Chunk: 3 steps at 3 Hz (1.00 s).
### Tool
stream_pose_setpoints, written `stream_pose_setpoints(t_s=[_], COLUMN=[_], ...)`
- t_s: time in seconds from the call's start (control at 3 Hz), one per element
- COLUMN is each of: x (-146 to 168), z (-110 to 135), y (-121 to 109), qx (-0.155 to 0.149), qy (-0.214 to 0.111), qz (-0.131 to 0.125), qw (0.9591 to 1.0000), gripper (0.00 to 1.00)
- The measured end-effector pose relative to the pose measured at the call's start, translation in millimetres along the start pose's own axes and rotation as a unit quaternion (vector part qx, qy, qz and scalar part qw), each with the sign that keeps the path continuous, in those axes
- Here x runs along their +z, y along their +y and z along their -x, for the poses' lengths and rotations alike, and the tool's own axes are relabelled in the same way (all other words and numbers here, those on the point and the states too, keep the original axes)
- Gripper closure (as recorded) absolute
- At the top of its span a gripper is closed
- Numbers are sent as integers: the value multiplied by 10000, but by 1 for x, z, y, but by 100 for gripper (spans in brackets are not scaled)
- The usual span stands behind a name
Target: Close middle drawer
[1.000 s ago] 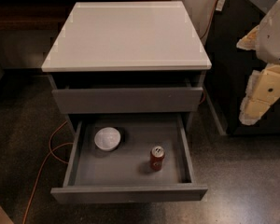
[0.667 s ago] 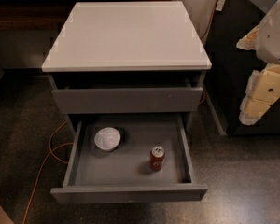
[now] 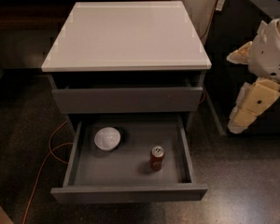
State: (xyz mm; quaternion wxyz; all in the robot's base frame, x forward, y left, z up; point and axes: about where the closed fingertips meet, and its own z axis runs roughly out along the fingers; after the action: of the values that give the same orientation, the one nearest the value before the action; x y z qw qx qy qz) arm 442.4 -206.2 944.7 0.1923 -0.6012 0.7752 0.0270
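Our hand point(image 3: 246, 110) hangs off the worktop's point(image 3: 128, 34) right edge, and it holds nothing; we are not touching the open drawer point(image 3: 129, 193).

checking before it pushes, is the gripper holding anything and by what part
Nothing: the gripper hangs right of the cabinet, apart from the open middle drawer.

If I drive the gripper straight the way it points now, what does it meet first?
The gripper, right of the cabinet, points down and slightly left: probably the floor beside the open middle drawer, not the drawer itself; depth is unclear.
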Motion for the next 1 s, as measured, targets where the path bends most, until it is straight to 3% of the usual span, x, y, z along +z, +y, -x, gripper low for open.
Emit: stream_pose_setpoints(t_s=[0.33,1.0], x=[34,101], z=[6,10], y=[7,21], qx=[-95,-349], qy=[-219,-171], qz=[257,522], qw=[9994,9979], gripper=[0,0])
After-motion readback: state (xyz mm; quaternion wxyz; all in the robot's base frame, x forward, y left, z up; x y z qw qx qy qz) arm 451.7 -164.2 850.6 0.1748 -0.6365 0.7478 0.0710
